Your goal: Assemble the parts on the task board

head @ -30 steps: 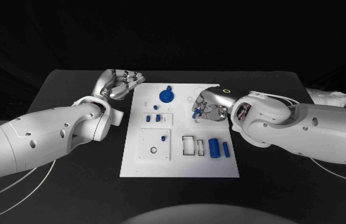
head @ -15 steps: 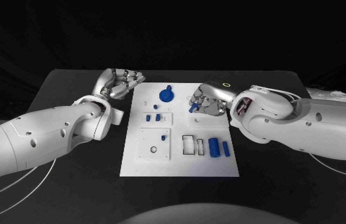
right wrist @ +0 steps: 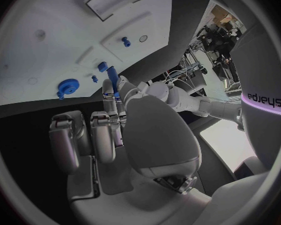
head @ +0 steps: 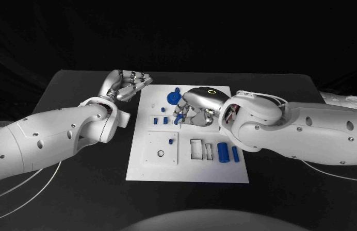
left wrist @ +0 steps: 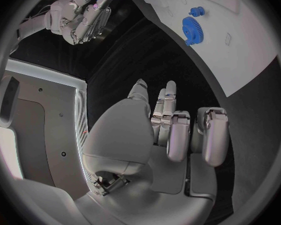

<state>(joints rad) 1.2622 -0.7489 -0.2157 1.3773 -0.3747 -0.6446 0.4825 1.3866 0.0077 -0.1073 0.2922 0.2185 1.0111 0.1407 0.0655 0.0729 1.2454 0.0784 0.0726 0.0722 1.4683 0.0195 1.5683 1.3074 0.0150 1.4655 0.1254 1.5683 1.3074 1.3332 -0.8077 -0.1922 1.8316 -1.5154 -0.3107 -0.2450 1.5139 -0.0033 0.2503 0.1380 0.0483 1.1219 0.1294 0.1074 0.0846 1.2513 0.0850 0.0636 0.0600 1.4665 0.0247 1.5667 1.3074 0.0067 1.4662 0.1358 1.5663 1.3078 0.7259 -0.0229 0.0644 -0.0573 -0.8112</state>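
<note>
Peg (head: 178,118), small, blue and rod-shaped, is pinched in the fingertips of the right hand (head: 195,109) and hangs over the middle of the task board (head: 223,171), just above the small raised block that carries two short blue parts (head: 160,121). In the right wrist view the peg (right wrist: 113,79) stands out beyond the fingertips, so the hold appears to be at its upper end, leaving the lower end free. Judgement: a light, rigid plastic piece, smooth enough to slip or twist in a fingertip pinch; it should be held by its shank, near the top, and kept square to its seat. Blue gear (head: 173,97) stands at the far end of the board, beside the hand. Two blue cylinders (head: 227,152) lie on the near right part, next to open rectangular slots. Left hand (head: 128,85) rests off the board's far left corner over the worktop (head: 74,86), fingers curled inward on nothing.
</note>
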